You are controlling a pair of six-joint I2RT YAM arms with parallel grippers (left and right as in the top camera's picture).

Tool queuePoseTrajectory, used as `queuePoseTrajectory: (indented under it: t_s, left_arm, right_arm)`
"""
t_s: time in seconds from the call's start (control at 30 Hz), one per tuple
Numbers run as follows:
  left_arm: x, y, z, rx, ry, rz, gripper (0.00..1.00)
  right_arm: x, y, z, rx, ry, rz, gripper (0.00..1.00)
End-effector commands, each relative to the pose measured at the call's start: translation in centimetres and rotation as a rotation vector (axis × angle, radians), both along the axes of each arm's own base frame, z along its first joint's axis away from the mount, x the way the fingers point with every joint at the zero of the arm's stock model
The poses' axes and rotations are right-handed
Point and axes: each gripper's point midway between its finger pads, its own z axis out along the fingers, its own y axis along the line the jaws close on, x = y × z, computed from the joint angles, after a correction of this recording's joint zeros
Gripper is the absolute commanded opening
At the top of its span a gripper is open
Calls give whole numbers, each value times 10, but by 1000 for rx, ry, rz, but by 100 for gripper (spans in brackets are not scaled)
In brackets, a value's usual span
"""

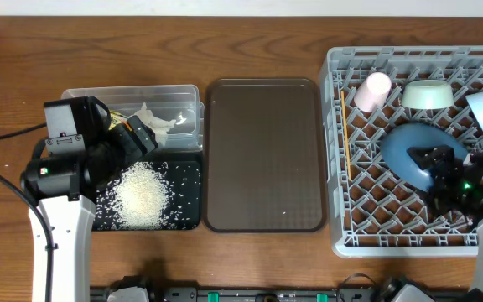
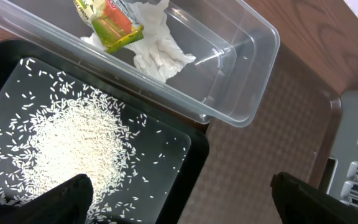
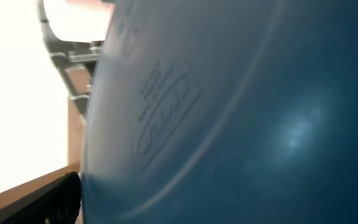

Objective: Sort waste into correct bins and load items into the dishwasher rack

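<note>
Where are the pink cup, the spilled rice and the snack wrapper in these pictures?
pink cup [image 1: 372,91]: overhead view, middle of its side wall.
rice [image 1: 143,195]: overhead view, centre of the white heap.
snack wrapper [image 2: 112,25]: left wrist view, its orange and yellow-green printed face.

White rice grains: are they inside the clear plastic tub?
No, the loose white rice grains lie on the shallow black rectangular tray.

Even light is glinting on the clear rectangular plastic tub [image 2: 241,56], while the large blue plate [image 3: 260,124] is looming blurred.
</note>
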Motion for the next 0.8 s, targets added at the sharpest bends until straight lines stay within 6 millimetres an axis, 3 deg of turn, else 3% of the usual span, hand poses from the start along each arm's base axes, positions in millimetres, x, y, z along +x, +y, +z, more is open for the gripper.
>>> queuePoseTrajectory:
  t_s: [0.0, 0.2, 0.4, 0.6, 0.77]
  left_arm:
    - [-1, 3, 3, 20, -9, 0, 95]
    - [-1, 3, 3, 20, -9, 0, 95]
    - [-1, 3, 3, 20, -9, 0, 95]
    - [-1, 3, 3, 20, -9, 0, 95]
    - [-1, 3, 3, 20, -9, 0, 95]
  right_arm:
    - [-6, -21, 12, -159, 52, 8, 99]
    - [-26, -29, 27, -289, 173, 75, 99]
    - [-54, -35, 18, -356, 325, 95, 99]
    - [-51, -29, 20, -354, 282, 158, 99]
    - [-52, -10, 24, -254, 255, 183, 99]
